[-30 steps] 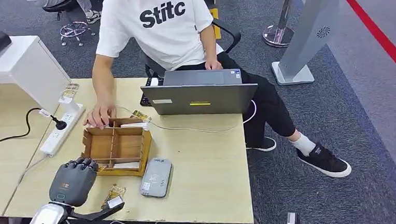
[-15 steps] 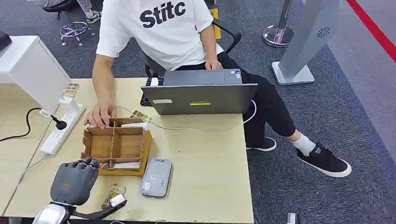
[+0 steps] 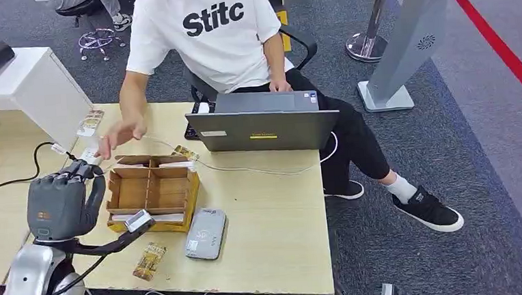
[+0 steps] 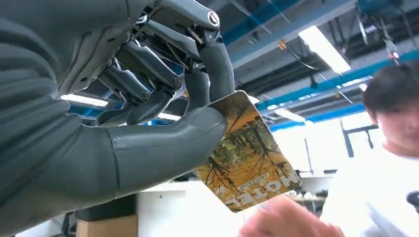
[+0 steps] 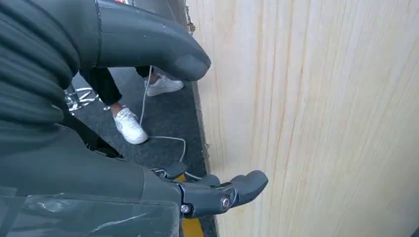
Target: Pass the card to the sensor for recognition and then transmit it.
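My left hand [image 3: 57, 202] is raised above the table's left part, its back toward the head camera. In the left wrist view its thumb [image 4: 163, 143] and fingers pinch a card [image 4: 249, 165] printed with an orange forest picture. A person's hand [image 3: 117, 134] hovers just beyond my fingertips, blurred with motion, and also shows blurred under the card [image 4: 286, 222]. The grey card sensor [image 3: 206, 234] lies flat on the table, right of the wooden box [image 3: 153, 190]. My right hand [image 5: 89, 148] hangs beside a light wooden panel [image 5: 316, 113], fingers apart and holding nothing.
A second card [image 3: 149, 261] lies near the table's front edge. An open laptop [image 3: 263, 123] stands at the back with a cable running from it. A white box [image 3: 35, 86] sits at the far left. The seated person [image 3: 217, 34] faces me across the table.
My left hand has risen from the table's front edge, up and to the left. The person's hand has lifted off the wooden box and moved toward my fingertips.
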`<state>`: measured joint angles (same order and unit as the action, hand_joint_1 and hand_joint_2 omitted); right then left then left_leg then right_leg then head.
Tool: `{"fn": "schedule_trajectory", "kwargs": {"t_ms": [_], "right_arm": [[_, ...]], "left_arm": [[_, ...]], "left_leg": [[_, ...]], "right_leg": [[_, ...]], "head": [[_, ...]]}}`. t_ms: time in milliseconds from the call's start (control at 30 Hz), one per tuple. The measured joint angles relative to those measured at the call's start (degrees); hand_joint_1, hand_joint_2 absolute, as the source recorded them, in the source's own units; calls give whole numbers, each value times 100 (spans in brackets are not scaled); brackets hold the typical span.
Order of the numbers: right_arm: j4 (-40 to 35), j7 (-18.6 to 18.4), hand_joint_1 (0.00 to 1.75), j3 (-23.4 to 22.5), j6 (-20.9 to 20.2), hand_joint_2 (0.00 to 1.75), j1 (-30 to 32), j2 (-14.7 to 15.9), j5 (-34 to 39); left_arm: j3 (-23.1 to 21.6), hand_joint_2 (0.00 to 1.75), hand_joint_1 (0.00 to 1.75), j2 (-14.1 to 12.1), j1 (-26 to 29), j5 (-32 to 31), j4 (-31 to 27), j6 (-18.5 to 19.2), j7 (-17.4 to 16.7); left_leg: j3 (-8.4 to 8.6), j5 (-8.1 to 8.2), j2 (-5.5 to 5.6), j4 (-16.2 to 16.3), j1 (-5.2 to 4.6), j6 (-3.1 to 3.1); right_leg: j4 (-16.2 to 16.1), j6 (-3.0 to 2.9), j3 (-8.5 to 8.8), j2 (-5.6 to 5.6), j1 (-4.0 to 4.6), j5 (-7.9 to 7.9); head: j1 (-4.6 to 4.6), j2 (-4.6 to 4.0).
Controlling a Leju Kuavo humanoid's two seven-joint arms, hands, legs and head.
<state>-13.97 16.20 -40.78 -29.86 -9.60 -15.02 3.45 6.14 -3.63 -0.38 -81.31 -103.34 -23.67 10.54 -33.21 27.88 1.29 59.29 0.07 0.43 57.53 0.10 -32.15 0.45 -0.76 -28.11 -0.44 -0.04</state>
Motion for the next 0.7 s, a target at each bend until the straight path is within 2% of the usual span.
{"fn": "schedule_trajectory", "kwargs": {"t_ms": [167, 333, 367, 400, 600, 700], "right_arm": [[0, 0, 0, 2, 0, 175, 1, -2, 2], [0, 0, 0, 57, 2, 175, 2, 0, 13], [0, 0, 0, 59, 0, 175, 2, 0, 13], [0, 0, 0, 65, 2, 175, 2, 0, 15], [0, 2, 0, 76, 0, 175, 4, 0, 37], [0, 7, 0, 83, 0, 175, 8, 0, 72]], "left_arm": [[5, 175, 175, 5, -1, 2, -9, 0, 2], [201, 175, 175, 212, -5, -2, -149, -37, 59], [208, 175, 136, 219, -5, -2, -149, -37, 59], [215, 175, 0, 230, -5, -2, -149, -35, 59], [271, 175, 0, 309, -5, 63, -149, -37, 77], [313, 175, 0, 396, -4, 291, -153, -129, 107]], "left_leg": [[0, 0, 0, 0, 0, 0], [0, 0, 0, -1, 0, 0], [0, 0, 0, -1, 0, 0], [0, 0, 0, 0, 0, 0], [-1, 0, 1, 0, 0, 0], [-2, 0, 1, -1, -1, 0]], "right_leg": [[0, 0, 0, 0, 0, 0], [0, 0, 0, 0, 0, 0], [0, 0, 0, 0, 0, 0], [0, 0, 0, 0, 0, 0], [0, 0, -1, 0, 0, 0], [0, 0, -1, -1, 0, 0]], "head": [[0, -2], [0, -2], [0, -2], [0, 0], [0, 0], [0, 0]]}}
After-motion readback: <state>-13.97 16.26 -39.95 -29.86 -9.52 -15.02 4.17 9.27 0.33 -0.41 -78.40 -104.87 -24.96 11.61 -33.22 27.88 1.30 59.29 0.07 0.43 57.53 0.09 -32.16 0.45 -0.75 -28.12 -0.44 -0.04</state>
